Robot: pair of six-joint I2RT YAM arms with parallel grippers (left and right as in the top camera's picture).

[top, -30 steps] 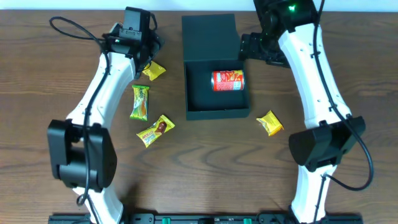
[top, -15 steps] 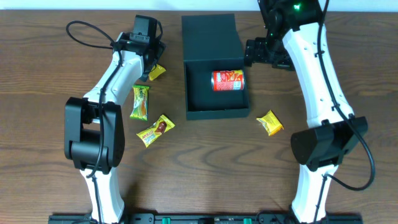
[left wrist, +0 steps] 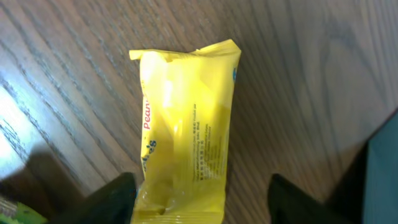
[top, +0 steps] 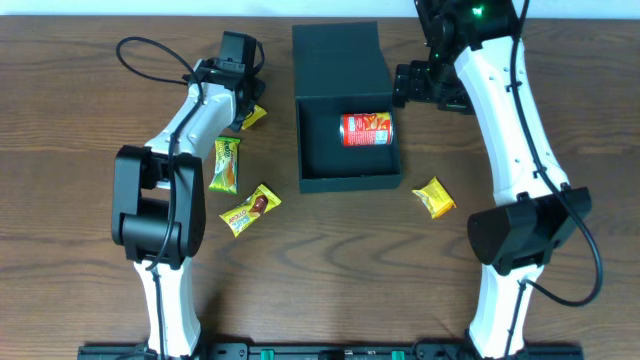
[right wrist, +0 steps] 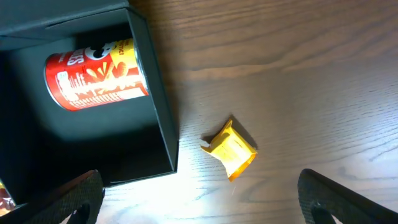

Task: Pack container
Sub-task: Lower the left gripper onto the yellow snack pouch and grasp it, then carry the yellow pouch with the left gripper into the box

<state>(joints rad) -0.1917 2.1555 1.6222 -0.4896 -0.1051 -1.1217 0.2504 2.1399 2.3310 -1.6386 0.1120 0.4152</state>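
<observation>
Container (top: 330, 165): middle of the table (top: 60, 150), lid folded back, red can (top: 367, 129) lying inside.
Left gripper (left wrist: 199, 190): fingers apart astride the yellow packet (left wrist: 186, 118), perhaps touching one side.
Right gripper (right wrist: 199, 190): fingers spread wide, holding nothing, over the container's right wall.

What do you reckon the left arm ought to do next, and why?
Probably close the left tool on the yellow packet: its fingers sit either side of the packet's end with a gap showing, so it isn't gripped yet. The box has room beside the red can.

Left gripper (left wrist: 204, 200) (jaws narrowing) reached yellow packet (left wrist: 186, 118).
</observation>
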